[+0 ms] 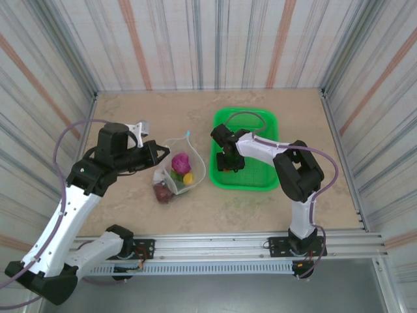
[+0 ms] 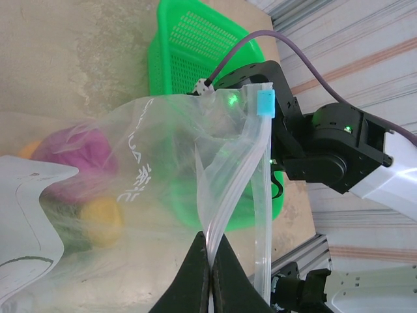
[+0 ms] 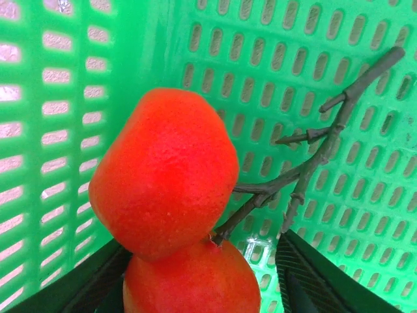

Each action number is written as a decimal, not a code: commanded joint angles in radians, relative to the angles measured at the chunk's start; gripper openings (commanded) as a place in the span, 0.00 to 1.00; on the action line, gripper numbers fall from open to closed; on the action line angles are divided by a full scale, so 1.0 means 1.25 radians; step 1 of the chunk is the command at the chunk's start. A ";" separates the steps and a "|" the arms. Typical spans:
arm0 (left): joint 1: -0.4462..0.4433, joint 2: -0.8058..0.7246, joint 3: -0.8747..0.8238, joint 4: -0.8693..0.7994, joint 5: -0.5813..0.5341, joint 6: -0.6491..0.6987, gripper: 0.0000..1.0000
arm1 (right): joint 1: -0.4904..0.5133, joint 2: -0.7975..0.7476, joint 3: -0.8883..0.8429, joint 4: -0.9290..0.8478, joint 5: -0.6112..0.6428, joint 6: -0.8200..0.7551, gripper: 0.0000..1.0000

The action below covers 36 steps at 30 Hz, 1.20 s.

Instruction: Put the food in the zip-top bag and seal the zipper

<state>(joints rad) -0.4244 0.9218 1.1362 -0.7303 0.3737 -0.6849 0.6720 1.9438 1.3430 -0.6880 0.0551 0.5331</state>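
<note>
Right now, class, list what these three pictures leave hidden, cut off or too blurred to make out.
Left wrist view: the food in the bag is blurred by cloudy plastic, so its count is unclear; a white part covers the bag's left end.
Right wrist view: the lower fruit is cut off by the bottom edge.
Top view: what lies in the basket under the right arm is too small to make out.

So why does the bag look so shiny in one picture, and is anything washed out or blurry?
Left wrist view: light glares white off the folds of the clear zip-top bag, and the food behind it looks hazy. Right wrist view: the orange-red fruit is sharp, while the basket wall on the left glows washed out. Top external view: even light, only soft shadows.
</note>
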 commanded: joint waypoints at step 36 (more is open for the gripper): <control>0.003 0.006 0.033 -0.011 0.017 -0.004 0.00 | 0.334 -0.344 0.293 -0.193 0.093 -0.171 0.45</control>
<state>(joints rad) -0.4248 0.9272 1.1397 -0.7311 0.3817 -0.6849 1.0607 1.4342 1.6905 -0.8421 0.1230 0.3775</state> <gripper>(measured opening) 0.048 0.455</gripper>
